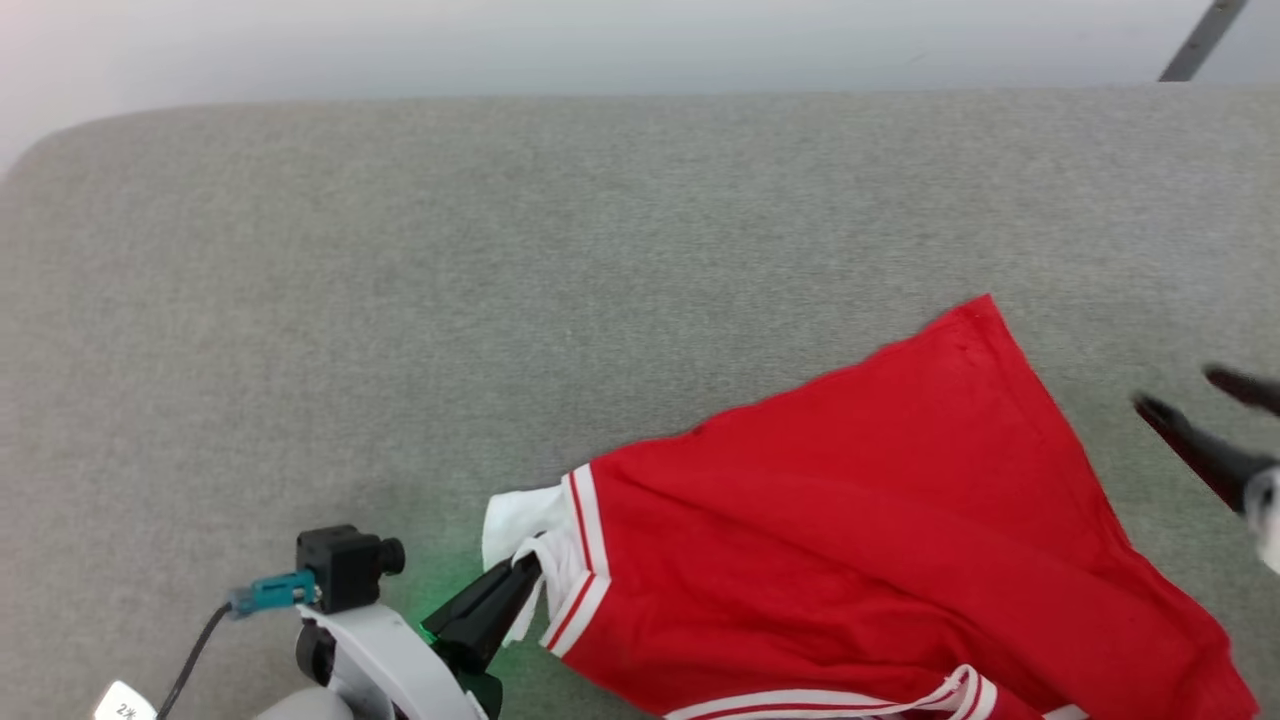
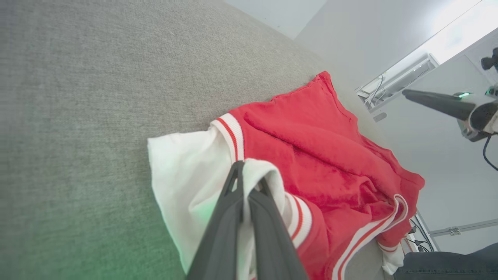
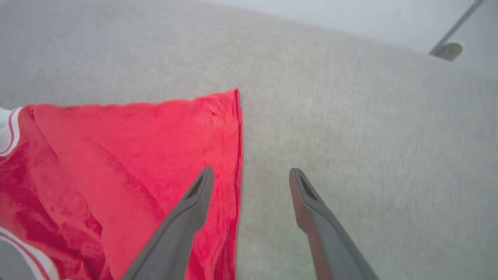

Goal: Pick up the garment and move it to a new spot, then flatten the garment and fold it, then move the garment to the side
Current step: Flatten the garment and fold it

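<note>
Right now the garment [image 1: 850, 520] lies on the grey cloth surface [image 1: 500, 250], toward five o'clock in my head view. Its red body is spread loosely, with one corner pointing up toward one o'clock and its lower part running off the bottom edge. At the nine o'clock end of the cloth a white sleeve [image 1: 520, 525] sticks out past the red-and-white striped trim [image 1: 585, 560].

My left gripper [image 1: 525, 570] comes in from seven o'clock, and its jaws are pinched together on that sleeve. In my left wrist view the left gripper [image 2: 249, 182] has white fabric bunched over and between its two dark fingers. The garment [image 2: 311, 147] trails away toward two o'clock, rumpled in folds.

My right gripper [image 1: 1190, 395] sits at three o'clock in the head view, just beside the garment's edge, with its jaws spread wide and nothing between them. In my right wrist view the right gripper [image 3: 252, 179] straddles the straight red hem. One finger shows over the garment [image 3: 136, 155] and the other over bare grey cloth. Neither fingertip touches down.
</note>
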`<state>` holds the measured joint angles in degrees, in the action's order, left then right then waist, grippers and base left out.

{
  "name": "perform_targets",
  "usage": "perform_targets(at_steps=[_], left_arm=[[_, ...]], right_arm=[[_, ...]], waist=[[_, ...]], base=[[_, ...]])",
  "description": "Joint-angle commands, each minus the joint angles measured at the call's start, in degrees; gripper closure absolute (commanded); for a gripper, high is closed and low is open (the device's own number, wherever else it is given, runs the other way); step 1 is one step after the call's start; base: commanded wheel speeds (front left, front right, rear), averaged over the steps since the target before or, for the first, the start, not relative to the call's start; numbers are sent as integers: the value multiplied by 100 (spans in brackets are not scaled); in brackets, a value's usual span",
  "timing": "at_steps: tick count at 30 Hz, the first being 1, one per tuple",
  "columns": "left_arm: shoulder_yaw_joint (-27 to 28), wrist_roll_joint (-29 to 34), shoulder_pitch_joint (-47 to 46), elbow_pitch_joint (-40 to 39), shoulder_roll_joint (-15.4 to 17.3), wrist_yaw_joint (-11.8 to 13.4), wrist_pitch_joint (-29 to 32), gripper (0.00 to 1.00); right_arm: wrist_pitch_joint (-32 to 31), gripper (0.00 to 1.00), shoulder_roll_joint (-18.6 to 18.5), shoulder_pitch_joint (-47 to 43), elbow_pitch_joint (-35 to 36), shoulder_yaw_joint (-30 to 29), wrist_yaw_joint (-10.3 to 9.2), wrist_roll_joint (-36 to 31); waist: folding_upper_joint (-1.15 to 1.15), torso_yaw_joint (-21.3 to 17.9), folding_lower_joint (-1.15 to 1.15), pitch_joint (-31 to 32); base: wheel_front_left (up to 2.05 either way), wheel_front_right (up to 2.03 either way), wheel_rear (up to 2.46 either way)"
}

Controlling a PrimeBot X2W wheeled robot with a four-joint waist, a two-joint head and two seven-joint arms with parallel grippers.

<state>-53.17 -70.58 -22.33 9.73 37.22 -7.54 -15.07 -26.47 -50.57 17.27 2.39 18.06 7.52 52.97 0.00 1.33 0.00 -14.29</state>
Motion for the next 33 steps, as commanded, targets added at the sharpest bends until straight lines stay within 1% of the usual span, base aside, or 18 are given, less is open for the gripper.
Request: perform_targets(at_steps=[1, 3, 4, 5, 9, 10, 11, 12, 13, 17, 21, 22, 23, 24, 25, 28, 30, 33], left_arm=[[-23, 78, -78, -18, -37, 16, 12, 100], [-60, 105, -134, -43, -78, 16, 11, 100], [-60, 105, -134, -43, -78, 16, 11, 100], [-100, 143, -168, -52, -87, 16, 10, 100], [-145, 166, -263, -34, -176, 16, 8, 100], [-145, 166, -263, -34, -176, 16, 8, 100], [-168, 161, -298, -18, -212, 16, 5, 100], [-168, 161, -298, -18, -212, 16, 5, 100], [-198, 184, -353, -15, -261, 15, 3, 100], [-275, 211, -455, 32, -346, 15, 0, 100], [-309, 184, -522, 81, -382, 15, -2, 100], [-318, 167, -538, 98, -387, 15, -2, 100], [-324, 150, -543, 119, -386, 15, -3, 100], [-328, 136, -537, 136, -376, 15, -3, 100], [-321, 106, -522, 151, -362, 15, -3, 100], [-242, 10, -483, 215, -296, 15, -4, 100], [-152, -53, -556, 276, -253, 15, -5, 100], [1, -229, -900, 242, -222, 15, 30, 100]], right_arm=[[-76, 0, 363, 540, -145, 174, -6, -284], [-169, 0, 636, 1063, -394, 363, -6, -540], [-169, 0, 636, 1063, -394, 363, -6, -540], [-307, 0, 852, 1501, -688, 654, -6, -757], [-555, 0, 1072, 2164, -1405, 1233, -6, -995], [-555, 0, 1072, 2164, -1405, 1233, -6, -995], [-662, 0, 1103, 2376, -1735, 1548, -6, -1001], [-662, 0, 1103, 2376, -1735, 1548, -6, -1001], [-764, 0, 1079, 2533, -2018, 1829, -6, -935], [-776, 0, 997, 2744, -2488, 2322, -7, -905], [-859, 0, 1009, 2720, -2755, 2758, -8, -802], [-939, 11, 1028, 2702, -2809, 2887, -7, -707], [-982, 53, 1032, 2686, -2814, 3017, -6, -592], [-950, 73, 1045, 2698, -2802, 3102, -6, -485], [-894, 100, 1051, 2748, -2803, 3156, -1, -416], [-597, 100, 1046, 2946, -2844, 3097, -2, -167], [-331, 100, 1073, 3148, -3205, 2718, -8, -31], [97, 100, 1409, 3511, -3802, 2187, -6, 123]], waist=[[0, 147, 0, -93], [0, 254, 0, -176], [0, 254, 0, -176], [0, 347, 0, -261], [0, 527, 0, -415], [0, 527, 0, -415], [0, 597, 0, -478], [0, 597, 0, -478], [0, 654, 0, -555], [0, 741, 0, -671], [0, 753, 0, -695], [0, 752, 0, -692], [0, 744, 0, -678], [0, 728, 0, -657], [0, 707, 0, -631], [0, 647, 0, -511], [0, 595, 0, -428], [0, 513, 0, -330]], base=[[0, 0, 0], [0, 0, 0], [0, 0, 0], [0, 0, 0], [0, 0, 0], [0, 0, 0], [0, 0, 0], [0, 0, 0], [0, 0, 0], [0, 0, 0], [0, 0, 0], [0, 0, 0], [0, 0, 0], [0, 0, 0], [0, 0, 0], [0, 0, 0], [0, 0, 0], [0, 0, 0]])
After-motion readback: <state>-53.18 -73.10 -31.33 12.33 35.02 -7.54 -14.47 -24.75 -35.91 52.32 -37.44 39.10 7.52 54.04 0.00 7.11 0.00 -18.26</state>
